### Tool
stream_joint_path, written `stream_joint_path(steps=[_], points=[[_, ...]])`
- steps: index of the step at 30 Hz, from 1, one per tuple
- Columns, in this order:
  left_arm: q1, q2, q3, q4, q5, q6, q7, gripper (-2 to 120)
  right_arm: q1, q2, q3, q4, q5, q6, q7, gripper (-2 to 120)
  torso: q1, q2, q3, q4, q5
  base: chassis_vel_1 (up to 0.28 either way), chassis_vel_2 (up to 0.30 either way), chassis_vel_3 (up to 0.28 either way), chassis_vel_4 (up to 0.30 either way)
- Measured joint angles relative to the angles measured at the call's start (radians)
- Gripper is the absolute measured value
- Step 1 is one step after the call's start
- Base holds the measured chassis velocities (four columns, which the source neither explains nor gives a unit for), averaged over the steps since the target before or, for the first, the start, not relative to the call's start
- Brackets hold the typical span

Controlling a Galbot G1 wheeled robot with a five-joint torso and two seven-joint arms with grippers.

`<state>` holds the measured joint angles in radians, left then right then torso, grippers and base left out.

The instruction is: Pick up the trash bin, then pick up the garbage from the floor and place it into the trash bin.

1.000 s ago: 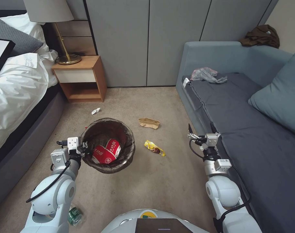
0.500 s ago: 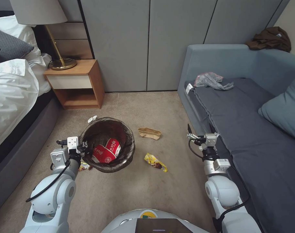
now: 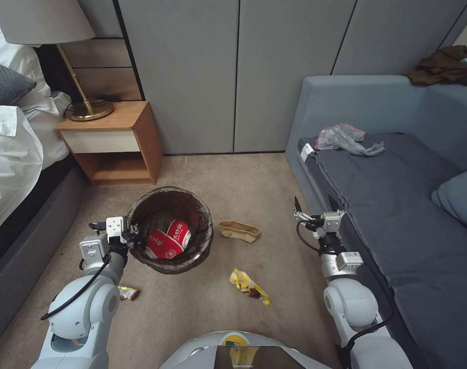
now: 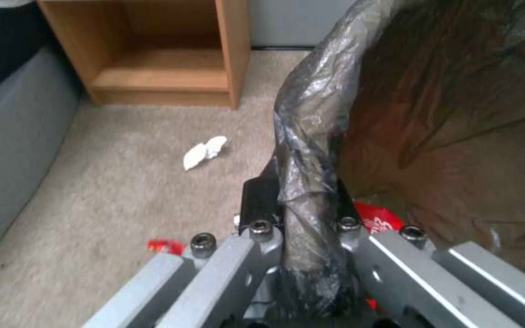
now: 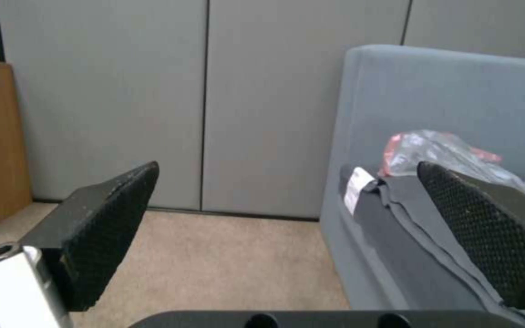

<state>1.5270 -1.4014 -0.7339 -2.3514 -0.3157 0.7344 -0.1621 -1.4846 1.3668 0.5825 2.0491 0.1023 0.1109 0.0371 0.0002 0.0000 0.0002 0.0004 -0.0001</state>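
Dark brown-black bag plastic, folded over the rim, is what the left gripper (image 3: 132, 234) (image 4: 302, 214) has pinched: its fingers are closed on the near-left edge of the trash bin (image 3: 170, 229) (image 4: 433, 118), one finger outside the wall, one inside. Bin hangs held off the carpet, mouth up, directly to the right of that gripper. Inside it, just past the fingertips, crushed red-and-white cups (image 3: 168, 241); a red sliver of them is seen in the left wrist view (image 4: 379, 219) next to the inner finger.

Garbage on the floor, placed from the left gripper:
- yellow wrapper (image 3: 249, 286), to the right and nearer the robot, beyond the bin
- tan paper bag (image 3: 238, 230), to the right, on the far side of the bin, apart from it
- small red-and-yellow wrapper (image 3: 128, 293), below and behind the gripper, beside the left forearm
- white scrap (image 4: 205, 151), ahead of the gripper on the carpet, between it and the wooden nightstand (image 3: 110, 145) (image 4: 153, 50)

Right gripper (image 3: 313, 211) (image 5: 287, 237): raised, empty, jaws spread wide, black textured pads (image 5: 107, 228) well apart. It hovers beside the front edge of the grey sofa (image 3: 397, 205) (image 5: 433, 118). Ahead of it on the sofa seat, a crumpled clear plastic bag (image 3: 346, 138) (image 5: 439, 150). Tan paper bag lies to its left, yellow wrapper to its left and nearer the robot
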Motion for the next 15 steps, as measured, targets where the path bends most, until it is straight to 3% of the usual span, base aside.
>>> stream_joint_path(steps=[3,6,7,9,11,14,15], points=[[-0.001,-0.001,0.001,0.003,0.000,0.000,0.000,0,0.002,-0.023,-0.014,0.016,0.000,-0.084,0.052,100,0.000,0.000,0.000,-0.0006,0.0002,-0.112,0.045,0.062,-0.081],[-0.001,0.001,0.002,0.005,0.000,0.000,0.000,0,0.013,-0.083,-0.062,0.076,0.070,-0.319,0.165,100,0.000,0.000,0.000,-0.0004,0.0001,0.014,-0.010,-0.019,0.015],[-0.001,0.001,0.002,0.005,0.000,0.000,0.000,0,0.013,-0.083,-0.062,0.076,0.070,-0.319,0.165,100,0.000,0.000,0.000,-0.0004,0.0001,0.042,-0.031,-0.056,0.046],[-0.004,0.004,0.001,0.007,0.001,0.000,0.001,0,0.042,-0.151,-0.094,0.103,0.172,-0.489,0.206,100,0.000,0.000,0.000,-0.0007,0.0004,0.035,-0.016,-0.028,0.020],[-0.005,0.005,0.001,0.008,0.001,0.000,0.001,0,0.059,-0.191,-0.109,0.108,0.233,-0.545,0.217,100,0.000,0.000,0.000,-0.0006,0.0003,0.000,0.000,0.000,0.000],[-0.004,0.005,-0.002,0.009,0.000,0.000,0.002,0,0.148,-0.334,-0.180,0.114,0.490,-0.771,0.262,100,0.000,0.000,0.000,-0.0004,0.0004,0.000,0.000,0.000,0.000],[-0.004,0.005,-0.002,0.009,0.000,0.000,0.002,0,0.148,-0.334,-0.180,0.114,0.490,-0.771,0.262,100,0.000,0.000,0.000,-0.0004,0.0004,0.000,0.000,0.000,0.000]])
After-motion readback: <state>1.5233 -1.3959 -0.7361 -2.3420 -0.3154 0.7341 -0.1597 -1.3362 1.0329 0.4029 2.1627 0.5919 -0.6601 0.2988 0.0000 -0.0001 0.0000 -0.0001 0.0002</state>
